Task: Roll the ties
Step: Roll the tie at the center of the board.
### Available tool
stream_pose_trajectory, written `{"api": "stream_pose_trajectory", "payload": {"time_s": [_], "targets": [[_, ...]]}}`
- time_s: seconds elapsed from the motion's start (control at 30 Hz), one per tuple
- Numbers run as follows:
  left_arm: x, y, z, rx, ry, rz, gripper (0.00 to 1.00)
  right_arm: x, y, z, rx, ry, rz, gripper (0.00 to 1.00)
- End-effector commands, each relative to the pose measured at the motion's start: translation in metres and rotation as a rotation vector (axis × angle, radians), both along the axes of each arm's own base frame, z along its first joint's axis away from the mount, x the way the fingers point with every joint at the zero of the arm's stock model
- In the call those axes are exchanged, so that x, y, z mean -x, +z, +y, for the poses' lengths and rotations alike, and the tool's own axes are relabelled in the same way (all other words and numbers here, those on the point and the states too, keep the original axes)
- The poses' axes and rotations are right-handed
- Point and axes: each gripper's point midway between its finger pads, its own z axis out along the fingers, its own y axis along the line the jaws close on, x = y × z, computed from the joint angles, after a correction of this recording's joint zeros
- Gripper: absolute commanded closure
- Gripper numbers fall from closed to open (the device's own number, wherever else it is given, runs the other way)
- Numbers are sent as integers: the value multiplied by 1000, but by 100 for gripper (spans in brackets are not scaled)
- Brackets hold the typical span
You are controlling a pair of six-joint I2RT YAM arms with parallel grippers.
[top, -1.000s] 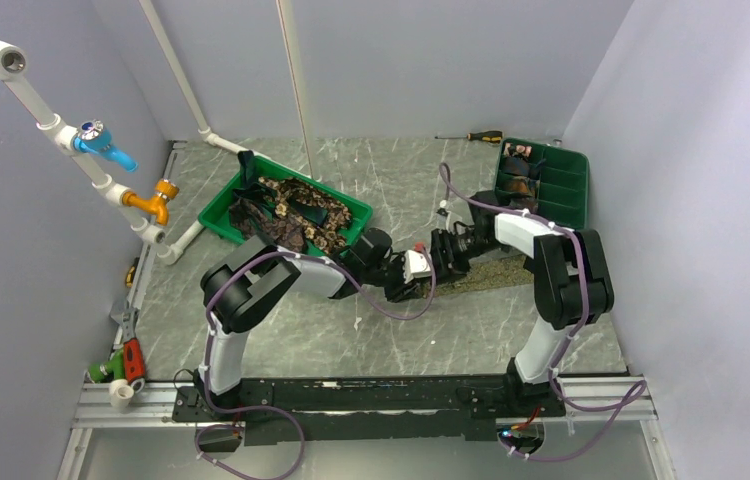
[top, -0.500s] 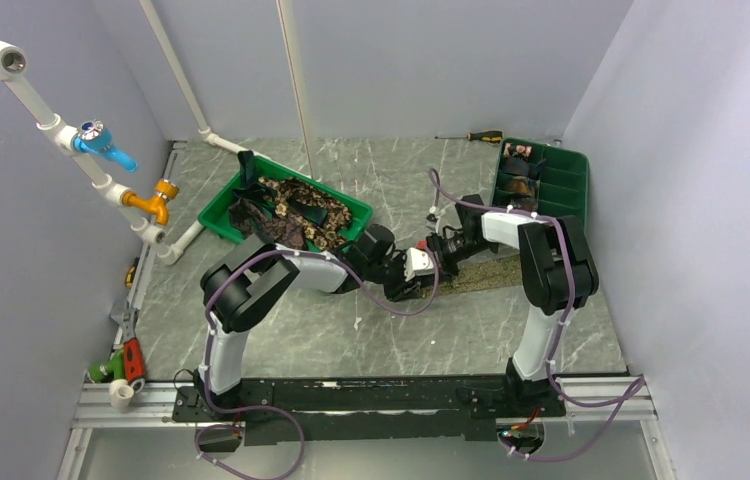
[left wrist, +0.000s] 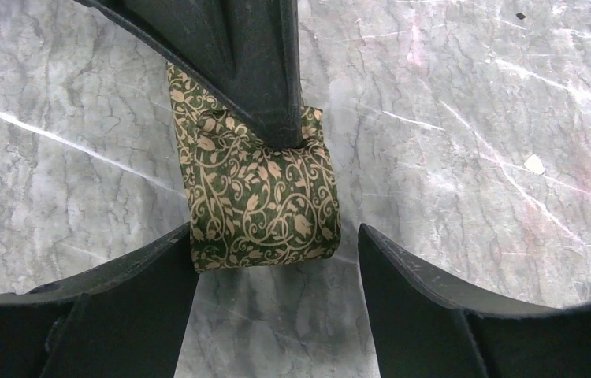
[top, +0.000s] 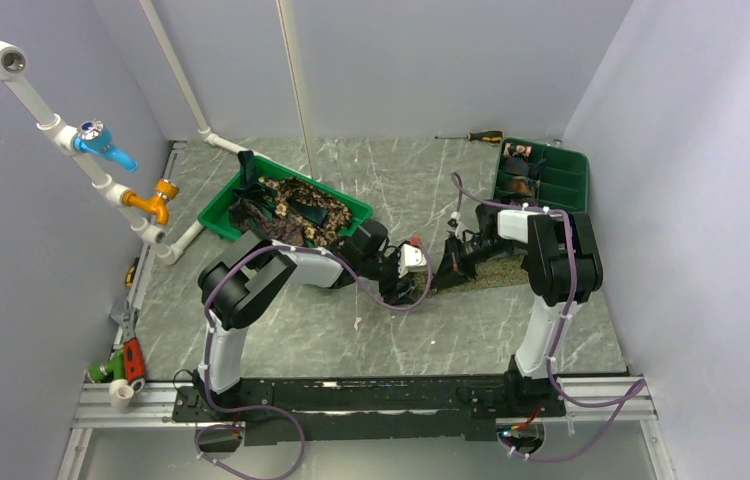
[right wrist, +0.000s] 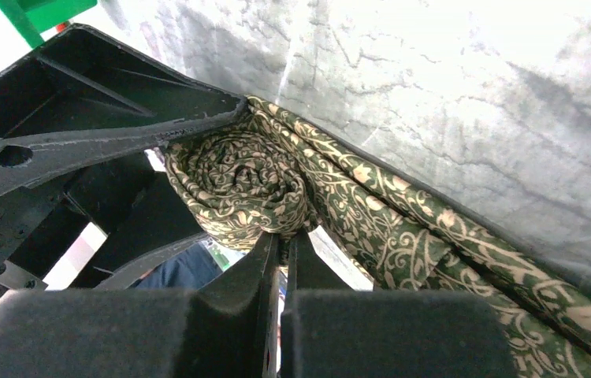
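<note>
An olive-green tie with tan leaf scrolls lies mid-table, its free strip (top: 496, 270) running right toward the right arm. Its rolled end forms a coil (left wrist: 261, 197) (right wrist: 237, 185) standing on the marble. My left gripper (left wrist: 276, 240) (top: 406, 280) is open: its two black fingers flank the coil's near end, the left finger (left wrist: 135, 299) against the fabric and the right one apart from it. From the opposite side my right gripper (right wrist: 280, 236) (top: 446, 272) is shut on the coil's edge. The unrolled strip (right wrist: 434, 252) trails away beside it.
A green tray (top: 213, 218) at back left holds a heap of loose ties. A green compartment tray (top: 563, 190) at back right holds small rolled ties. A screwdriver (top: 476, 136) lies by the back wall. White pipes with valves (top: 101, 145) line the left side.
My left gripper's jaws have spread apart and let go of the coil. My right gripper has closed on the coil, and the right arm has dipped slightly.
</note>
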Motion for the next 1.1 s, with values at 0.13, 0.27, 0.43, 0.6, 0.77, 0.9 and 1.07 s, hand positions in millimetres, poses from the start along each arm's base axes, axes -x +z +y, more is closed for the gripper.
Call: {"api": "stream_pose_trajectory", "payload": {"time_s": [0.13,0.27,0.43,0.6,0.77,0.9,1.07], "targets": [[-16,3,-14,17,9,-41,20,-25,-58,-44,305,42,-116,100],[-18,10,-30,43,1,-84,19,-24,-60,-43,303,48,-96,100],[-14,5,-39,28,-37,-121,27,-18,-58,-41,284,68,-69,100],[-9,6,-42,37,-64,-149,33,-9,-55,-32,252,86,-51,100],[5,0,-31,7,-99,-106,70,-13,-33,-16,158,122,-111,100],[33,-17,1,-31,-155,-5,80,-22,17,-6,30,142,-198,100],[62,-31,29,-55,-238,52,82,-28,55,-3,-40,117,-251,89]]}}
